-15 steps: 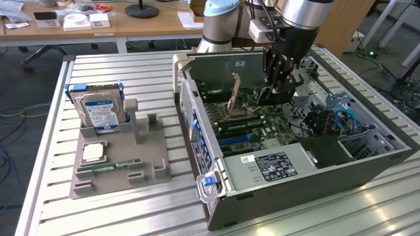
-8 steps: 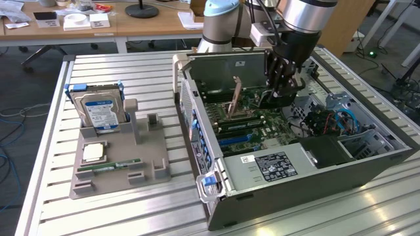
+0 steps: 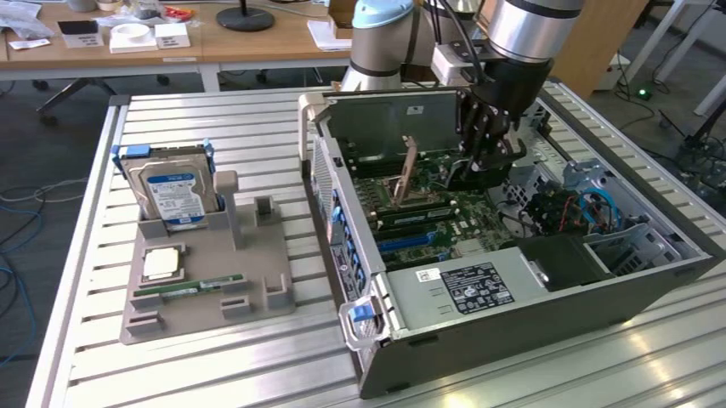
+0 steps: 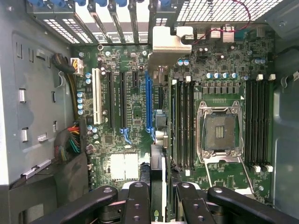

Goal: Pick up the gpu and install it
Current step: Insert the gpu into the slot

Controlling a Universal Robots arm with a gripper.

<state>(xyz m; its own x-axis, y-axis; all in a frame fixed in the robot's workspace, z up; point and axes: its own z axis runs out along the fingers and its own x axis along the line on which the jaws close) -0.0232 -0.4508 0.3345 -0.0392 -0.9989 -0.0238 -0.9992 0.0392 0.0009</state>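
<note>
While the arm hangs down inside the open computer case, the end effector sits low over the motherboard, deep in the case's middle. And look at the grip: from the wrist view, the two black fingers are pinched on the gpu, one on each flat face, with the card showing edge-on as a thin dark strip between them. That puts the gpu inside the case, standing on edge above the board and running towards the case's rear wall. It lines up just beside the long blue slot, on the side nearer the processor socket. Whether its lower edge is touching the board, I can't tell from here. Outside the case, on the exterior view's left, a grey tray rests on the bench. It carries a hard drive standing upright and a green memory stick lying flat.
</note>
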